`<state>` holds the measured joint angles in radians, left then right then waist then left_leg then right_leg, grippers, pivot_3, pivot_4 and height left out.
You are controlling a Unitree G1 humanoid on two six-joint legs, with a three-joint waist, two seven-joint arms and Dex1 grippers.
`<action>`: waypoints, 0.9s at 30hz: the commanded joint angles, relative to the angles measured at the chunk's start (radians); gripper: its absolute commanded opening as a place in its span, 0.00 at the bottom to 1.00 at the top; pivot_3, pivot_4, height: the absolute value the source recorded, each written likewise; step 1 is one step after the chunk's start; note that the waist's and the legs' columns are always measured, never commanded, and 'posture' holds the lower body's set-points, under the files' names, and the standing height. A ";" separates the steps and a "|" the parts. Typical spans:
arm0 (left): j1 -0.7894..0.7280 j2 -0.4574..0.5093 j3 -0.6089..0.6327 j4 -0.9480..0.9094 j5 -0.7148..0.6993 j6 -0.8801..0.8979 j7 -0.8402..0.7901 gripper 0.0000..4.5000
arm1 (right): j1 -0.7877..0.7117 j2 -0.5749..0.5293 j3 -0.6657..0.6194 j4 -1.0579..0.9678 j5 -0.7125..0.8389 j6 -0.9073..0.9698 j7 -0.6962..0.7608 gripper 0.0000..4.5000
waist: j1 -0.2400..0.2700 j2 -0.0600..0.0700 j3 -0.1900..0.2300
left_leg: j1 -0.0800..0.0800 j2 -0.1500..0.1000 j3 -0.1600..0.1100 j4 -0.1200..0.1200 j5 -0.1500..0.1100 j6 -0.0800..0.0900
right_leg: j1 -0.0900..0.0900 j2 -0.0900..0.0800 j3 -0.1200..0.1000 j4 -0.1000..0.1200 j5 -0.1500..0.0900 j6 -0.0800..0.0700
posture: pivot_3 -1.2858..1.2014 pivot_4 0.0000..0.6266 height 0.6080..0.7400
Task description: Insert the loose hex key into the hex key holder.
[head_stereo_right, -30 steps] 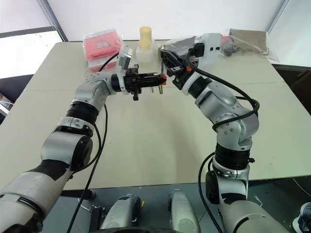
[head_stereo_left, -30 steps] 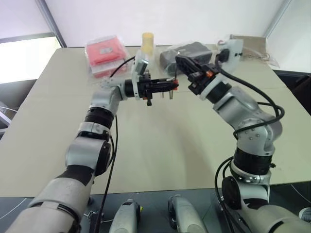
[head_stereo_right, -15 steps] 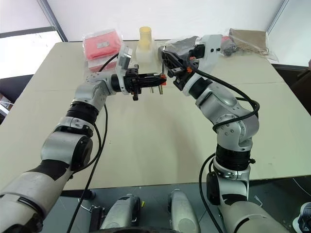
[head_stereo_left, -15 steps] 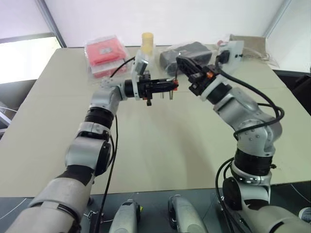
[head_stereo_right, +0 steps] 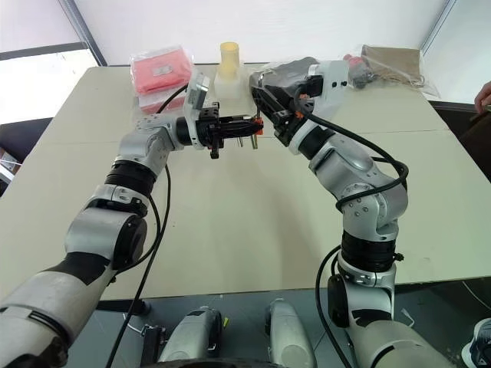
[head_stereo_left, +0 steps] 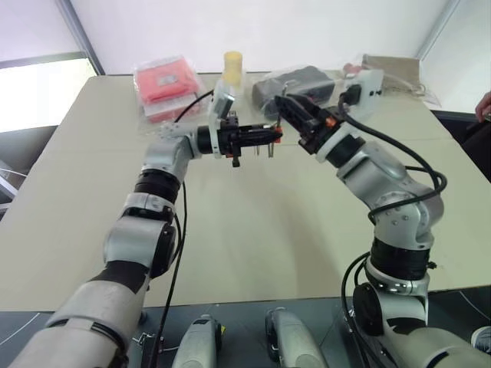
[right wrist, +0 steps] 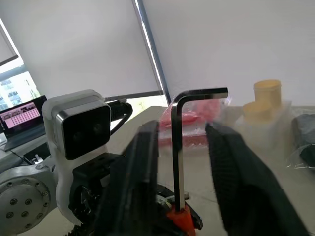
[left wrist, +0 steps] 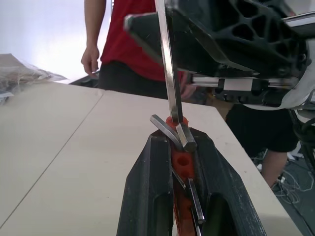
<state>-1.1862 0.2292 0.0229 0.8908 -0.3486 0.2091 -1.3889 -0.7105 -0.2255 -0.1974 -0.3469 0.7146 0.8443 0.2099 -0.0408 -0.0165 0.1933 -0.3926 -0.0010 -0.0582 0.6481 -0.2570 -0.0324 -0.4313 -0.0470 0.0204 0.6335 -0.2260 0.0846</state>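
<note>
In the left eye view, the left gripper (head_stereo_left: 270, 135) is squeezed tight on the little orange holder (head_stereo_left: 275, 135), up in the air over the tan table (head_stereo_left: 253, 230). The right gripper (head_stereo_left: 285, 106) sits at about 1 o'clock from the holder, very near it. At the far edge of the table lie a red packet (head_stereo_left: 165, 80) and a yellow cup (head_stereo_left: 232, 64).

The right eye view tells the same story: holder (head_stereo_right: 257, 123) pinched on the left side, right gripper (head_stereo_right: 259, 86) just above it.

In the left wrist view, the two black fingers (left wrist: 147, 191) clamp the holder (left wrist: 181, 164) between them. The loose key (left wrist: 167, 73) stands straight up at 12 o'clock from the holder, its bottom end in a hole. A person in a red shirt (left wrist: 130, 37) stands behind the table.

In the right wrist view, the key (right wrist: 179, 147) stands between the right fingers (right wrist: 140, 167), and there is a gap on both sides, so this gripper looks open and is not holding it. The bent end points toward 3 o'clock.

What could go wrong? I think the key may not be pushed in deep. If a finger bumps it when the right arm pulls away, it could tip or pop out and fall onto the table. A shake of the left arm could do that too.
</note>
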 commanded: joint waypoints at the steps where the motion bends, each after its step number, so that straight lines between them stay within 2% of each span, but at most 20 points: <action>1: -0.033 0.002 0.024 -0.038 -0.015 -0.012 0.000 0.00 | -0.012 -0.014 -0.010 -0.015 0.006 -0.014 -0.006 0.82 | 0.000 0.000 0.000 | 0.000 0.000 0.000 0.000 0.000 0.000 | 0.000 0.000 0.000 0.000 0.000 0.000 | 0.52 0.24 1.00; 2: -0.032 0.002 0.024 -0.037 -0.015 -0.013 0.000 0.00 | -0.012 -0.015 -0.009 -0.013 0.003 -0.016 -0.008 0.94 | 0.000 0.000 0.000 | 0.000 0.000 0.000 0.000 0.000 0.000 | 0.000 0.000 0.000 0.000 0.000 0.000 | 0.52 0.24 1.00; 3: -0.031 0.002 0.023 -0.037 -0.014 -0.014 0.000 0.00 | -0.014 -0.018 -0.009 -0.010 -0.003 -0.020 -0.010 0.99 | 0.000 0.000 0.000 | 0.000 0.000 0.000 0.000 0.000 0.000 | 0.000 0.000 0.000 0.000 0.000 0.000 | 0.52 0.24 1.00; 19: -0.018 0.007 0.010 -0.035 0.002 -0.025 -0.002 0.00 | -0.021 -0.023 -0.004 -0.007 0.008 -0.036 -0.010 0.99 | 0.000 0.000 0.000 | 0.000 0.000 0.000 0.000 0.000 0.000 | 0.000 0.000 0.000 0.000 0.000 0.000 | 0.52 0.24 1.00; 27: -0.008 0.006 0.000 -0.029 0.021 -0.039 -0.011 0.00 | -0.041 -0.082 0.054 -0.039 0.032 0.024 0.050 0.99 | 0.000 0.000 0.000 | 0.000 0.000 0.000 0.000 0.000 0.000 | 0.000 0.000 0.000 0.000 0.000 0.000 | 0.52 0.24 1.00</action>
<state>-1.1841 0.2303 0.0176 0.8909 -0.3257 0.1868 -1.3930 -0.7182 -0.2972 -0.1422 -0.3423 0.7313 0.8691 0.2477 -0.0406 -0.0165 0.1933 -0.3926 -0.0010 -0.0582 0.6481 -0.2570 -0.0324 -0.4313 -0.0470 0.0204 0.6335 -0.2260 0.0846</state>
